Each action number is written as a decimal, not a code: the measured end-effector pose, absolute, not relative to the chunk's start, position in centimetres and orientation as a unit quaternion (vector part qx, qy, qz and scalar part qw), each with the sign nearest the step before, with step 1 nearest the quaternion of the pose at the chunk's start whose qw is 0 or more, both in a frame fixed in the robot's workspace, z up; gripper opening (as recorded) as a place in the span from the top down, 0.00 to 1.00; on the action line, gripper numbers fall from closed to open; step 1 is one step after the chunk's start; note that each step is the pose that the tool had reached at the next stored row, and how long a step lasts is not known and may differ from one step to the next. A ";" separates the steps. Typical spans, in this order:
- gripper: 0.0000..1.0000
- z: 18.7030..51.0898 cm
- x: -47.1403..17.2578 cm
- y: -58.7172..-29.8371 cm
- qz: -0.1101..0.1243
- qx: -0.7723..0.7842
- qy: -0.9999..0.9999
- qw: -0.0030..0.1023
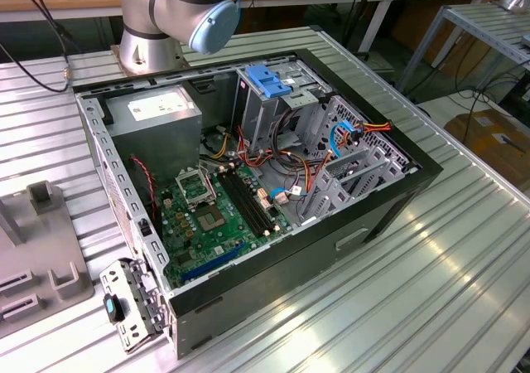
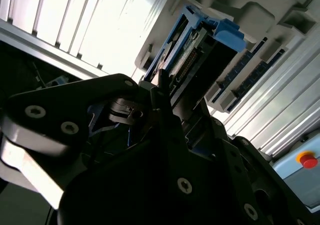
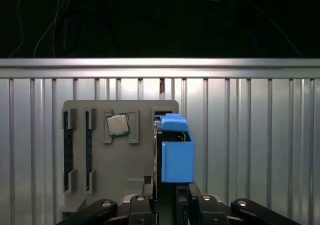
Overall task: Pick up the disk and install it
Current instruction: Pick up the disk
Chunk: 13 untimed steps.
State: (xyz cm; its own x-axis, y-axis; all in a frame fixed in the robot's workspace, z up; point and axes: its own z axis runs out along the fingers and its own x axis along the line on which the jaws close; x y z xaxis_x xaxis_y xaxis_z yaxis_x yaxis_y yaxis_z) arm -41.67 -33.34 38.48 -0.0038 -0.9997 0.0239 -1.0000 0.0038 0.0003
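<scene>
The disk [image 3: 176, 155] is held in the gripper above the grey fixture block [image 3: 120, 160], its blue carrier rail facing the first wrist view. In the second wrist view the disk's [image 2: 192, 45] metal body and connector edge show between the blue rails.

Handling, as a judgement: the unit is likely rigid and dense for its size. It should not flex, but it would not tolerate a knock or a drop. The plastic rails probably give a little under pressure, and the bare metal faces could be slippery. The broad flat faces look like the soundest place for a hold, kept away from the connector edge and the thin rail tabs.

The end effector [image 3: 172, 189] sits directly at the disk's near end, in line with it. It is clamped on the disk.

A processor chip [image 3: 118, 124] lies in a recess of the same block. The block rests on the ribbed tabletop [image 3: 250, 150]. In the exterior view the open computer case [image 1: 397, 199] lies on its side, well apart from the block [image 1: 41, 273] (its drive cage [image 1: 269, 79] carries a blue latch).
</scene>
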 end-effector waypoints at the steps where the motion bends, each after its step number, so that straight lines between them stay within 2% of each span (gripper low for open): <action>1: 0.65 38.5 -41.7 -33.3 0.008 0.706 -0.708 0.008; 13: 0.65 38.8 -41.7 -33.3 0.008 0.706 -0.708 0.009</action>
